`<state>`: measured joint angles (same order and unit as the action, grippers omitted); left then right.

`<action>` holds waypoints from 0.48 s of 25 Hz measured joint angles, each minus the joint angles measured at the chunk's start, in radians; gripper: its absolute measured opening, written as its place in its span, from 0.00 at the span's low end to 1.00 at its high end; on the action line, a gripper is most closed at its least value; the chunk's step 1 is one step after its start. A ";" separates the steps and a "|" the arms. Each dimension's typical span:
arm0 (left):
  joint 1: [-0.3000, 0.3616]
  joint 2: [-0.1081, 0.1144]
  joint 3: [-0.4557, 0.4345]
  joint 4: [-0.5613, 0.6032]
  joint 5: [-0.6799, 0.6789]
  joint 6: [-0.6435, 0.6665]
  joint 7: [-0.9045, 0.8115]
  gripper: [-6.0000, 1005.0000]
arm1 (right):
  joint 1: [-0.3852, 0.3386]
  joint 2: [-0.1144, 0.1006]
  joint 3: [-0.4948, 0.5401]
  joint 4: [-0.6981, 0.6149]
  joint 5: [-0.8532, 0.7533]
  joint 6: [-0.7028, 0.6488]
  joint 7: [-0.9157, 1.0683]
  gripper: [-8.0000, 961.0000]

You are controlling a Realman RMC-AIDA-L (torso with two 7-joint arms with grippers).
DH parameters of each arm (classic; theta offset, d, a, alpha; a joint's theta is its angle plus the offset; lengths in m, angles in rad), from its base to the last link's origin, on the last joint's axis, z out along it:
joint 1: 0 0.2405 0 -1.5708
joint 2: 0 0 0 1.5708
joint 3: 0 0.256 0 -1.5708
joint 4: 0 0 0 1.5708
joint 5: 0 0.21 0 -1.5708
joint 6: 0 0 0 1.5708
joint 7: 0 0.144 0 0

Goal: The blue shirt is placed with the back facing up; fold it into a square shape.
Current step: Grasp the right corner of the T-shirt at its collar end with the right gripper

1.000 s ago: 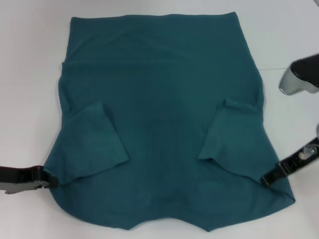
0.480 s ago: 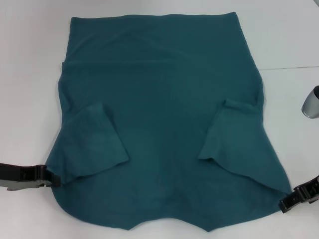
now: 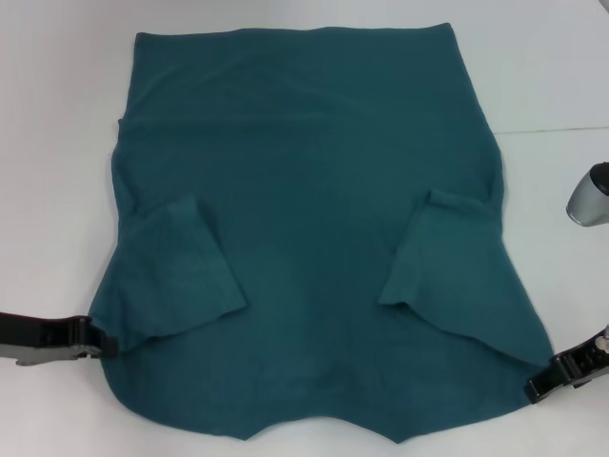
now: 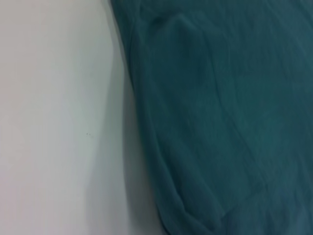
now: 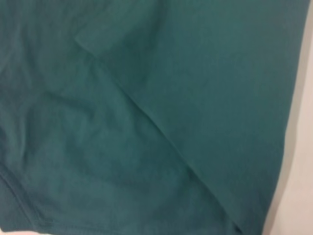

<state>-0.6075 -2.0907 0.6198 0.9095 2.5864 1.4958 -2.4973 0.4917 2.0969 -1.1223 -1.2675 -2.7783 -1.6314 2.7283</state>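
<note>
The blue shirt (image 3: pixel 304 190) lies spread flat on the white table (image 3: pixel 57 143), with both short sleeves folded inward over its body. My left gripper (image 3: pixel 100 343) sits low at the shirt's near left corner, touching the cloth edge. At the near right corner, my right gripper (image 3: pixel 538 387) meets the tip of the cloth. The left wrist view shows the blue shirt's (image 4: pixel 234 117) edge beside bare table. Almost all of the right wrist view is the blue shirt (image 5: pixel 146 122), with a fold line running across it.
A silver part of the right arm (image 3: pixel 590 195) hangs at the right edge of the head view. White table surrounds the shirt on the left, right and far sides. A thin seam line in the table (image 3: pixel 552 129) runs off to the right.
My right gripper has slid from the shirt's right edge down and outward to the near right corner. The silver arm part dropped lower. The left gripper and the shirt have not moved.
</note>
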 joint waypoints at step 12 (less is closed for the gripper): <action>0.001 -0.002 0.000 0.000 -0.002 -0.001 0.006 0.03 | 0.012 -0.001 -0.013 0.021 -0.006 0.010 0.008 0.73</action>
<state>-0.6069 -2.0924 0.6197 0.9095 2.5846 1.4950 -2.4914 0.5042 2.0956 -1.1353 -1.2465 -2.7844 -1.6218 2.7366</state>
